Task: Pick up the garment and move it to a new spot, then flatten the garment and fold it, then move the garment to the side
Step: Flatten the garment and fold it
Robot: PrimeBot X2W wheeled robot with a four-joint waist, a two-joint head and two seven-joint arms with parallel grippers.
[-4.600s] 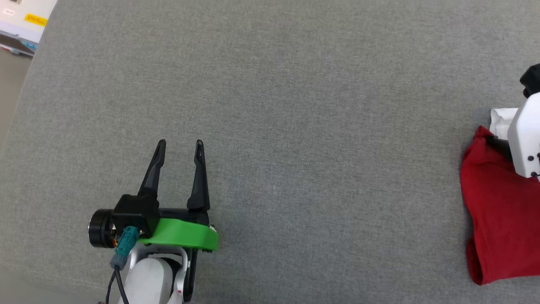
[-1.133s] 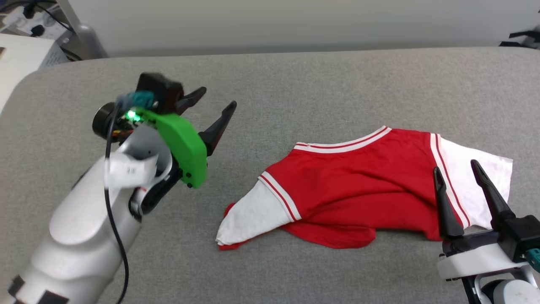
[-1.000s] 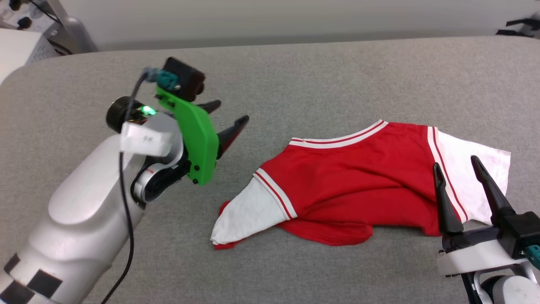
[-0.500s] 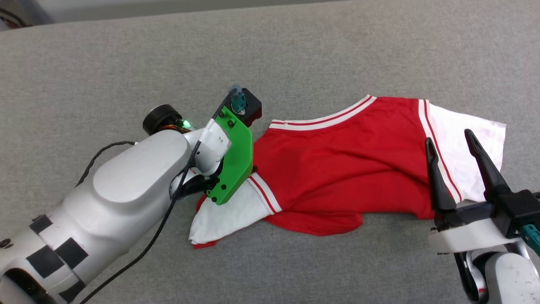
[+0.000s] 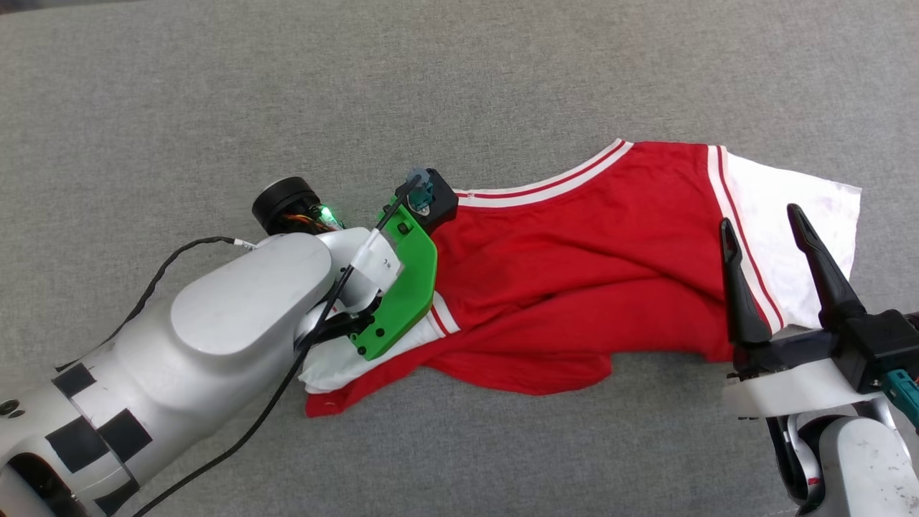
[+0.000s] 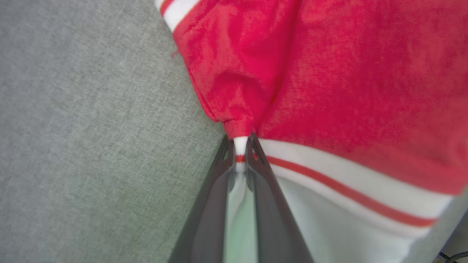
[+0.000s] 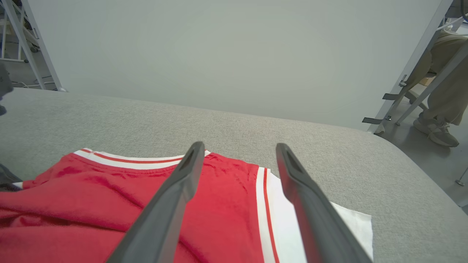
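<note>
Because the garment point(image 5: 574, 273) lies rumpled on the grey surface point(image 5: 502, 72), my left gripper point(image 6: 241, 144) pinches its striped armhole trim point(image 6: 347, 190), probably to pull it flat | right gripper point(image 5: 759, 215): spread, empty, above the other sleeve point(image 5: 826, 208).

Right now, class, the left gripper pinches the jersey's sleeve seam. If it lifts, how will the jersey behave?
Probably floppy: the jersey lies creased, and cloth bunches where the left gripper pinches the trim, so it should drape and trail, not hold shape. Likely light: the fabric looks thin. It may drag on the textured grey cover rather than slide.
</note>
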